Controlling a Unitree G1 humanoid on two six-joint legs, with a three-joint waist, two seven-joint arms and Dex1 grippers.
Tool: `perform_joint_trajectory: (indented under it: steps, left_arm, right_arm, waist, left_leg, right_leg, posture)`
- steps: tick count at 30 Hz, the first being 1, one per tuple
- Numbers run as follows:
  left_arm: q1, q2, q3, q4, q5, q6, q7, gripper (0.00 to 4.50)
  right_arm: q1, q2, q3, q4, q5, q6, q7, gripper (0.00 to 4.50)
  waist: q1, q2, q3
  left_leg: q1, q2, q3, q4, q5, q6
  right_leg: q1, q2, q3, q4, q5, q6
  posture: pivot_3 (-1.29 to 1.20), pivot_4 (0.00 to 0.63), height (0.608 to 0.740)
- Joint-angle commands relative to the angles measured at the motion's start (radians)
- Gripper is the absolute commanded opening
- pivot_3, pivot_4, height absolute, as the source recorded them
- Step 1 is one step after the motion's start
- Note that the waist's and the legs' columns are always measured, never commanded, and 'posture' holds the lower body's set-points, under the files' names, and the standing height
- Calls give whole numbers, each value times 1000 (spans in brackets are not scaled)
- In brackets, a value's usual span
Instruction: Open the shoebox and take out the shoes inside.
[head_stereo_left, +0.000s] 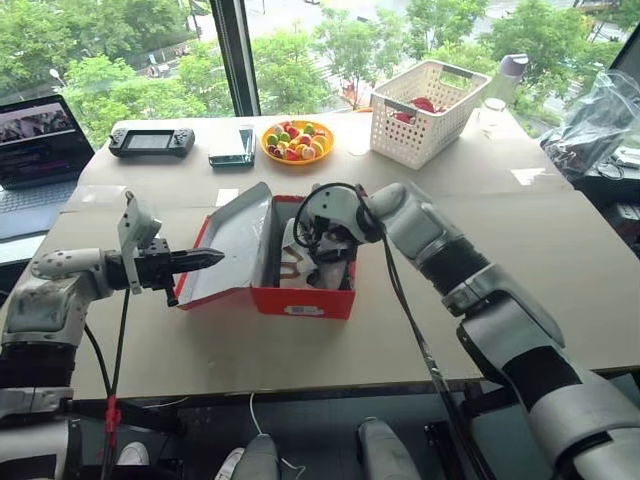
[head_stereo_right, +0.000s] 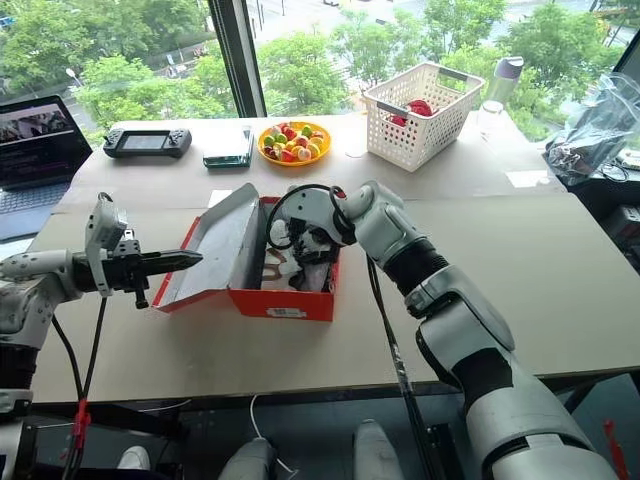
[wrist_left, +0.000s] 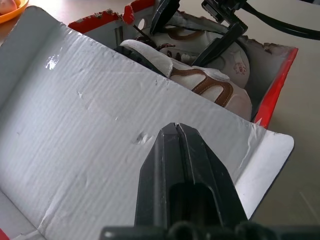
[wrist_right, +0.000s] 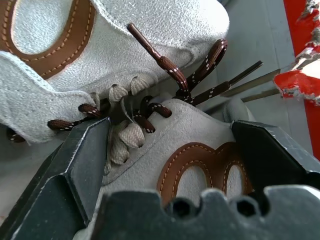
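Note:
The red shoebox (head_stereo_left: 305, 300) stands open mid-table, its grey-white lid (head_stereo_left: 235, 235) leaning out to the left. Inside lie the shoes (wrist_left: 210, 85), pale sneakers with brown stripes and dark laces. My left gripper (head_stereo_left: 215, 258) is shut, its tip just off the inner face of the lid (wrist_left: 75, 125). My right gripper (head_stereo_left: 325, 255) reaches down into the box and is open. In the right wrist view its fingers (wrist_right: 85, 150) straddle one shoe (wrist_right: 190, 150) across the laces and side stripe, and the other shoe (wrist_right: 125, 35) lies just beyond.
At the back of the table stand a white lattice basket (head_stereo_left: 420, 110), an orange bowl of coloured pieces (head_stereo_left: 297, 141), a phone (head_stereo_left: 233, 147) and a game console (head_stereo_left: 151, 141). A laptop (head_stereo_left: 40, 140) sits far left, and a plastic bag (head_stereo_left: 600, 115) far right.

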Motion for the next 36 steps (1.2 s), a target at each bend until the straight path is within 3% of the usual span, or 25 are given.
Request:
perform_joint_trajectory:
  steps: [1,3,6,15,18,27,36]
  left_arm:
    - [2,3,27,-40,-2,-5,12,0]
    - [5,1,29,-47,-5,-5,19,0]
    - [11,-1,33,-60,-10,0,28,0]
    - [18,-10,33,-74,-11,2,45,0]
    - [15,-10,31,-71,-10,0,47,0]
    - [5,-9,24,-61,-4,-4,43,0]
    - [-12,-4,15,-54,4,0,39,0]
  right_arm:
    - [23,0,2,110,-54,-32,-6,4478]
    - [33,8,-3,144,-63,-34,-10,4478]
    - [47,5,0,165,-84,-58,-9,3791]
    - [40,22,-25,170,-104,-64,-11,786]
    - [38,28,-32,166,-108,-65,-8,4]
    - [21,28,-112,28,-60,5,23,4]
    - [-11,-59,-362,-466,199,423,136,4]
  waist:
    - [1,0,0]
    - [2,-1,0]
    - [6,-2,-1]
    - [10,-3,-2]
    - [8,-3,-2]
    - [4,-3,-2]
    - [-3,-2,1]
  left_leg:
    - [1,0,0,0,0,0]
    - [6,0,-1,0,0,0]
    - [10,0,-1,0,0,0]
    - [12,0,-1,0,0,0]
    - [12,0,-1,0,0,0]
    - [12,0,-1,0,0,0]
    - [-6,0,-3,-1,0,0]
  right_leg:
    - [1,0,0,0,0,1]
    - [7,0,-1,-1,-4,6]
    - [11,0,-1,-1,-4,7]
    - [12,0,-1,0,-4,7]
    - [12,0,-1,0,-4,7]
    - [11,0,-1,0,-4,6]
    - [-6,0,-1,0,1,-2]
  posture:
    - [0,150,724]
    - [0,150,724]
    - [0,150,724]
    - [0,150,724]
    - [0,150,724]
    - [0,150,724]
    - [0,150,724]
